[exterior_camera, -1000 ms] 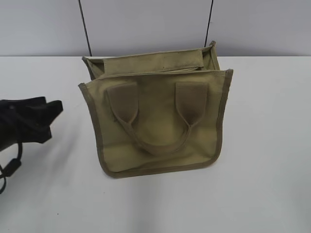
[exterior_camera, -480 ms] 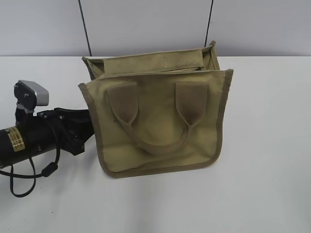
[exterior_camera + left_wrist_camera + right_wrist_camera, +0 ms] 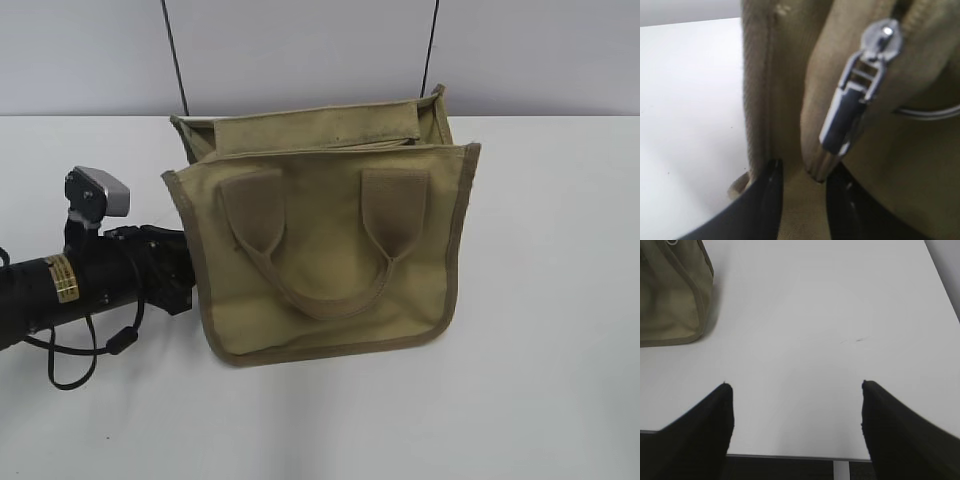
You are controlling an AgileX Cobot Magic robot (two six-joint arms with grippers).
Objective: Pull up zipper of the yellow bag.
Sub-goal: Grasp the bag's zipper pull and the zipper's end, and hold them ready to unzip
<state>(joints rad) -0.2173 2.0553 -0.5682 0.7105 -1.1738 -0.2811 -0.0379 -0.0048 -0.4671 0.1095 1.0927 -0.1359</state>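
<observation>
- Left hand [image 3: 801, 200] pressed against the left side of the yellow bag [image 3: 320, 250], toward the desk's left edge; fingers [image 3: 765, 200] narrowly parted, straddling a fold of canvas just below the silver pull tab [image 3: 860, 85]; nothing firmly gripped yet.
- Zipper [image 3: 865, 75] seen close up only from the left wrist; slider sitting on the loose zipper-end flap hanging at the bag's left side, tab dangling toward the fingertips.
- Likely risk: closing now and pinching fabric rather than the tab, since the tab hangs slightly above and right of the gap.
- Second risk: dragging the whole bag across the desk [image 3: 540, 400] when pulling, with nothing bracing it; soft, light canvas probably sliding or folding easily.
- Third risk: smooth metal tab slipping out of a shallow grip.
- Bag standing near the desk's back edge, roughly central, mouth gaping, U-shaped handle [image 3: 325, 265] lying flat on the front panel.
- Two thin dark cables [image 3: 176, 60] running up the wall behind the back edge, clear of the work.
- Right hand [image 3: 797, 425] wide apart, holding nothing, hovering over bare desk toward the right edge, well apart from the bag; free for steadying.
</observation>
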